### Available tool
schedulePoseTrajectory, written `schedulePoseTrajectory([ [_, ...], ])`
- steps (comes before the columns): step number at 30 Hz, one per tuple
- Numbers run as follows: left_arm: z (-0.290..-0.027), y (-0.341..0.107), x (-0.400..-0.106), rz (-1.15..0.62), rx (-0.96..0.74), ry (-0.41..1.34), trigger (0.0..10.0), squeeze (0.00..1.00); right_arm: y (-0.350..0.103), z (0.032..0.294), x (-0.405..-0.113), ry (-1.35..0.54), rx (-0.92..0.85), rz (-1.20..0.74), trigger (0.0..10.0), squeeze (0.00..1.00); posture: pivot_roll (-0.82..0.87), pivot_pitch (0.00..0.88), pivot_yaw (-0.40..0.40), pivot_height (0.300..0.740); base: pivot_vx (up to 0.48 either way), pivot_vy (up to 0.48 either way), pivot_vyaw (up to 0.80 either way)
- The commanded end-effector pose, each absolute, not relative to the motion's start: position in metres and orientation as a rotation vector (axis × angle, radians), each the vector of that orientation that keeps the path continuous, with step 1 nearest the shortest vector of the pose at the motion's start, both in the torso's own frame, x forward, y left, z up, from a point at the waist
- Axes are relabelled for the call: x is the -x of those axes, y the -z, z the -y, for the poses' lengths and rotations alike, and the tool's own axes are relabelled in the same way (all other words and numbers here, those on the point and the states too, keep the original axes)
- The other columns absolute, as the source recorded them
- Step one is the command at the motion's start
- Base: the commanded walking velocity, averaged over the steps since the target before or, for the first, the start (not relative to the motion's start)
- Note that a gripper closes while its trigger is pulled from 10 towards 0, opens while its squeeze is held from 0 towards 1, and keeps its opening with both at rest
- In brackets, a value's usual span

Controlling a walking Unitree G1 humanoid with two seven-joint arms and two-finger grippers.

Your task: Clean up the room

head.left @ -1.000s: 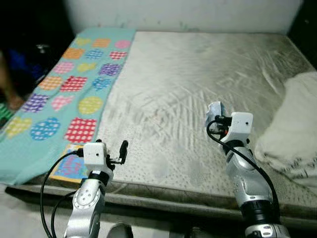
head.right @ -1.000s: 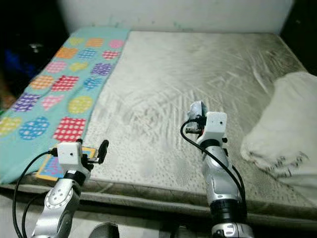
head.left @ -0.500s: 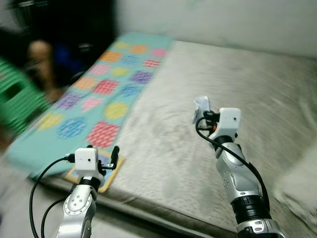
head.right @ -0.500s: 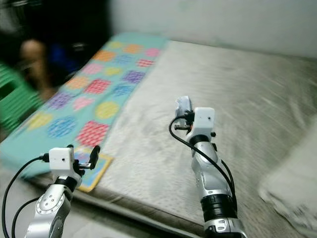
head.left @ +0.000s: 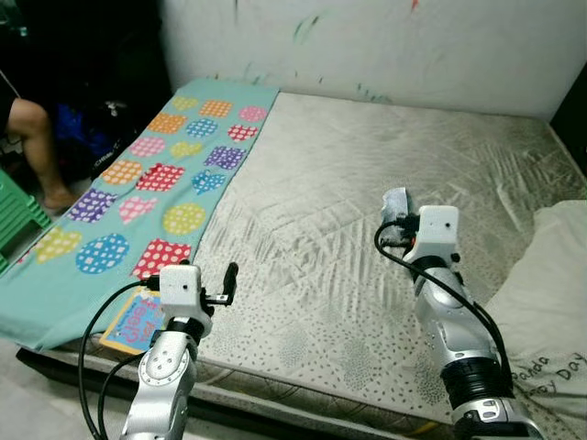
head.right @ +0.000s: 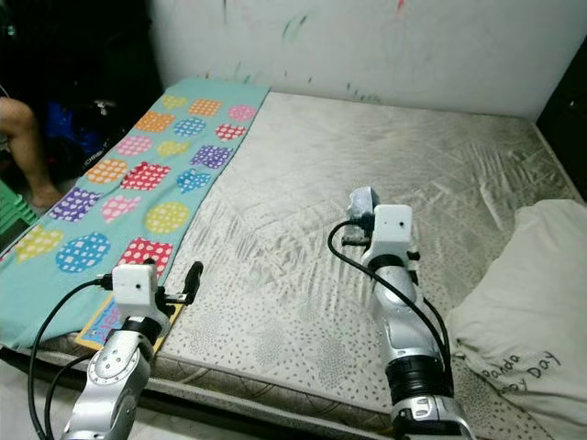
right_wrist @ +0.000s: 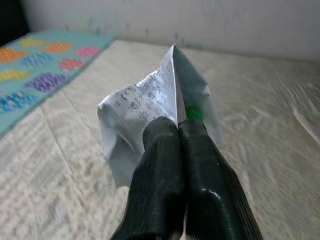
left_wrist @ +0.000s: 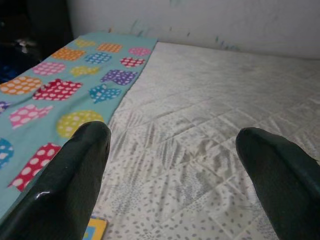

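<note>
A crumpled silvery wrapper (right_wrist: 155,97) with small print and a green patch is pinched between the closed black fingers (right_wrist: 165,165) of my right gripper (head.left: 396,220). That gripper is held up above the middle of the grey mattress (head.left: 367,165). My left gripper (head.left: 227,280) hovers over the mattress's near left edge, beside the teal spotted blanket (head.left: 147,183). Its two fingers (left_wrist: 75,170) stand wide apart with nothing between them.
A colourful booklet (head.left: 138,321) lies at the mattress's near left corner, below the blanket. A white pillow (head.left: 550,293) rests at the right edge. A seated person's leg (head.left: 32,137) and a green stool (head.left: 14,211) are on the left, and a marked white wall (head.left: 385,41) stands behind.
The camera has swung and steadied, so the whole picture shifted. Both arms have risen a little, with the wrapper still in the right gripper.
</note>
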State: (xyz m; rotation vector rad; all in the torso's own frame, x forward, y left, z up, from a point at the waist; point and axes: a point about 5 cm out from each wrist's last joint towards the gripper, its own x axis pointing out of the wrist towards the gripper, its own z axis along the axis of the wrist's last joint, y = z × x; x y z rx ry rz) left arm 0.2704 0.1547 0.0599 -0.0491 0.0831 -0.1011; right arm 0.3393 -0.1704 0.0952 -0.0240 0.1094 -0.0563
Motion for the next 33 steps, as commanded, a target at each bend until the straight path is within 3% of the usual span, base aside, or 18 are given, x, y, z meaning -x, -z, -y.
schedulePoseTrajectory([
  [1, -0.153, -0.062, -0.275, -0.075, 0.041, 0.104, 10.0, 0.0, -0.099, 0.168, -0.345, 0.049, 0.053, -0.101, 10.0, 0.0, -0.09, 0.0, -0.052, 0.74, 0.0, 0.0, 0.0],
  [13, -0.141, -0.053, -0.272, -0.108, 0.089, 0.088, 10.0, 0.0, -0.09, 0.156, -0.356, 0.109, 0.094, -0.193, 10.0, 0.0, -0.08, 0.0, -0.061, 0.74, 0.0, 0.0, 0.0],
  [21, -0.145, -0.071, -0.284, -0.042, 0.099, 0.06, 10.0, 0.0, -0.132, 0.141, -0.373, 0.056, 0.114, 0.008, 10.0, 0.0, -0.08, 0.0, 0.0, 0.74, 0.0, 0.0, 0.0],
  [33, -0.14, -0.067, -0.28, -0.056, 0.103, 0.076, 10.0, 0.0, -0.119, 0.152, -0.362, 0.089, 0.102, 0.002, 10.0, 0.0, -0.09, 0.0, 0.0, 0.74, 0.0, 0.0, 0.0],
])
